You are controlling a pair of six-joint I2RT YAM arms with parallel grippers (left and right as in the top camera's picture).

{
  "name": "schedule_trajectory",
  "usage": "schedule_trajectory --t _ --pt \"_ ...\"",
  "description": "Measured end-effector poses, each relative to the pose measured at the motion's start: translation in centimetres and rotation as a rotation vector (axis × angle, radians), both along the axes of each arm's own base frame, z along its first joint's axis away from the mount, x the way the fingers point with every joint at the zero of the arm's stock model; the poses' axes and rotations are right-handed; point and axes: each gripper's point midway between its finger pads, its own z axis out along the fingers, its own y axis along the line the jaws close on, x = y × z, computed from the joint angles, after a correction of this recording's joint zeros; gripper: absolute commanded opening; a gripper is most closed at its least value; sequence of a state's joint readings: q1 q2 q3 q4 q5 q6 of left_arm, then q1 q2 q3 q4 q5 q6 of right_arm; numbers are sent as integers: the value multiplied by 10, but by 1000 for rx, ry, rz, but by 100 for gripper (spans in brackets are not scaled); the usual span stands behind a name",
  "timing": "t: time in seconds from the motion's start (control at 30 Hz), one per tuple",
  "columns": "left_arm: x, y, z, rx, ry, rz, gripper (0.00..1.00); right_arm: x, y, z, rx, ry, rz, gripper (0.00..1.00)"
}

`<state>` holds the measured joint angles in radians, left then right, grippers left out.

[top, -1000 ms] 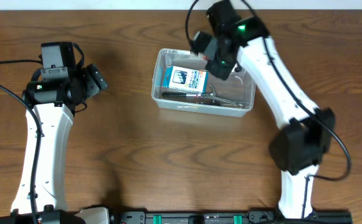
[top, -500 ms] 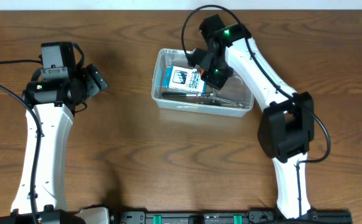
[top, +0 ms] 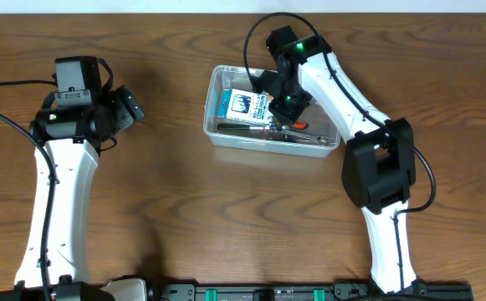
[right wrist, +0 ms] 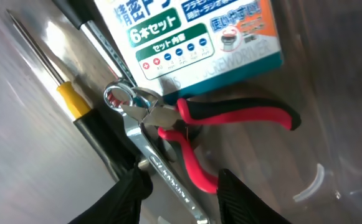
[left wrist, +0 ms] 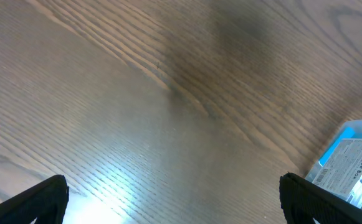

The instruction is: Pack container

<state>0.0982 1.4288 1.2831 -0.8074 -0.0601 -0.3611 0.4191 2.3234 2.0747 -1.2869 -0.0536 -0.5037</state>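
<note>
The clear plastic container [top: 329,112] stands at the back centre of the table. In it lie a blue-and-white box [top: 249,104], a black screwdriver [top: 237,130], red-handled pliers [top: 298,127] and a steel wrench [top: 313,139]. My right gripper [top: 284,102] is low inside the container, open. In the right wrist view its fingers [right wrist: 181,200] straddle the wrench [right wrist: 162,174] and one handle of the pliers [right wrist: 230,118], without closing on them. A yellow-collared screwdriver [right wrist: 70,99] lies beside the box [right wrist: 193,37]. My left gripper [top: 130,107] is open and empty, left of the container.
The left wrist view shows bare wood under the open left fingers [left wrist: 174,202], with the box [left wrist: 354,163] at the far right edge. Black cables loop along the arms.
My right gripper has come down into the container. The red-handled pliers now show lying on its floor. The left arm has not moved.
</note>
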Motion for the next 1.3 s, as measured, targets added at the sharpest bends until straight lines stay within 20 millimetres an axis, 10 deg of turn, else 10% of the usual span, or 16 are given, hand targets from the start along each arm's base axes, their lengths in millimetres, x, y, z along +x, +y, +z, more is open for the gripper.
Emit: schedule_trajectory --t 0.23,0.33,0.5,0.7,1.3 --pt "0 0 0 0 0 0 98 32 -25 84 26 -204 -242 75" --pt "0 0 0 0 0 0 98 45 -71 149 66 -349 -410 99" --pt "0 0 0 0 0 0 98 47 -180 220 76 -524 -673 99" --pt "0 0 0 0 0 0 98 40 -241 226 93 -520 -823 99" --pt "0 0 0 0 0 0 98 35 -240 222 130 -483 -828 99"
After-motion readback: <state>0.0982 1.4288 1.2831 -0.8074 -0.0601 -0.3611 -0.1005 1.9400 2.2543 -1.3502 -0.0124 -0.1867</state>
